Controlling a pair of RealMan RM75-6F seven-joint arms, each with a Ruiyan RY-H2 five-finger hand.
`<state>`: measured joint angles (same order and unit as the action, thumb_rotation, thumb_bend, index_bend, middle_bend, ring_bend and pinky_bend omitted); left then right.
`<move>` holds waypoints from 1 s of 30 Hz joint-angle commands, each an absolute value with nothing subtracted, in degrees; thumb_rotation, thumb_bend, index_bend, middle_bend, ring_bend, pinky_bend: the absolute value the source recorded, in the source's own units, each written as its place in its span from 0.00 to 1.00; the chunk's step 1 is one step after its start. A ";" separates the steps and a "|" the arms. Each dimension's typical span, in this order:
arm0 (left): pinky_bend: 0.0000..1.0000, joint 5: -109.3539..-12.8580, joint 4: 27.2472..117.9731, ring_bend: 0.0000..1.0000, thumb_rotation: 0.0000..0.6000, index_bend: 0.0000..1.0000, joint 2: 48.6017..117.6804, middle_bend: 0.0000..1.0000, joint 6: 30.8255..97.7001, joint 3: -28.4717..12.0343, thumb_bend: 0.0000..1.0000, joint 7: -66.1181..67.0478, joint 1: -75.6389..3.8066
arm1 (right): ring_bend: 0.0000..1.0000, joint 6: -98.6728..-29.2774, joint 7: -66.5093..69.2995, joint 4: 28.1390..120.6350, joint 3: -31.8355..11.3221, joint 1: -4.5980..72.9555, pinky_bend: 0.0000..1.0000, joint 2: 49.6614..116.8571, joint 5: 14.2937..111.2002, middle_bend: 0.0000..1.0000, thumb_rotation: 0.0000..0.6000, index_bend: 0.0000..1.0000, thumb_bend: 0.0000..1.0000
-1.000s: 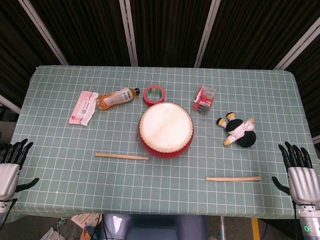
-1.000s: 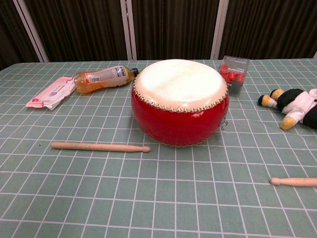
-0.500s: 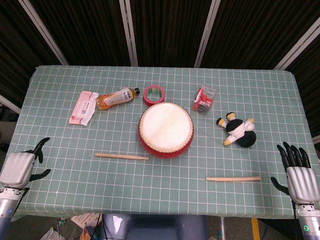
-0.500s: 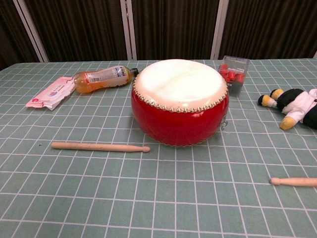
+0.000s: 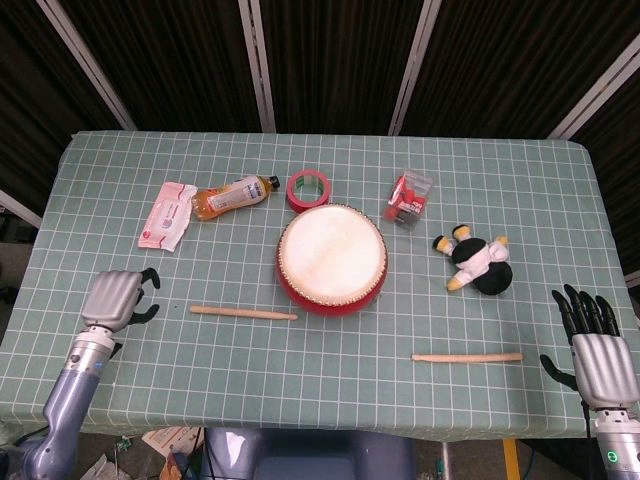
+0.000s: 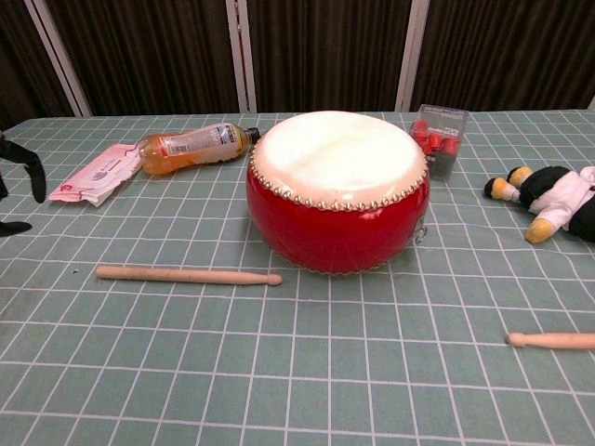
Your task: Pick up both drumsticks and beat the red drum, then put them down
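- The left hand (image 5: 115,297) hovers over the green checked tabletop (image 5: 120,180), fingers apart and holding nothing.
- The nearer pale wooden drumstick (image 5: 244,313) lies to that hand's right, its long axis left to right, in front of the round red drum (image 5: 331,258).
- The second wooden drumstick (image 5: 467,357) lies likewise, left of the empty, spread right hand (image 5: 593,352).

Right drumstick (image 6: 553,341) and plush toy (image 6: 550,201) cut by chest view's right edge, left hand (image 6: 20,181) mostly off-frame
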<state>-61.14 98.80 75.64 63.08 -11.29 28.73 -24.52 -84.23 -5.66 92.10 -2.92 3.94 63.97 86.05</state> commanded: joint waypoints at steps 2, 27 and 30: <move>1.00 -55.91 97.37 1.00 1.00 0.47 79.92 1.00 61.40 -11.60 0.24 34.10 -28.36 | 0.00 -84.06 -5.34 92.16 -2.97 3.99 0.00 63.90 85.88 0.00 1.00 0.00 0.27; 1.00 -45.56 88.05 1.00 1.00 0.48 91.86 1.00 60.20 -9.39 0.26 41.77 -36.43 | 0.00 -83.23 -4.45 92.86 -3.06 4.16 0.00 63.50 85.06 0.00 1.00 0.00 0.27; 1.00 -44.61 87.04 1.00 1.00 0.48 92.90 1.00 60.00 -9.49 0.26 41.80 -37.13 | 0.00 -83.08 -4.26 93.01 -3.03 4.18 0.00 63.38 84.97 0.00 1.00 0.00 0.27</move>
<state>-44.84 87.27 92.67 60.08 -9.45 41.76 -36.92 -83.09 -4.27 93.00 -3.04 4.19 63.39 84.98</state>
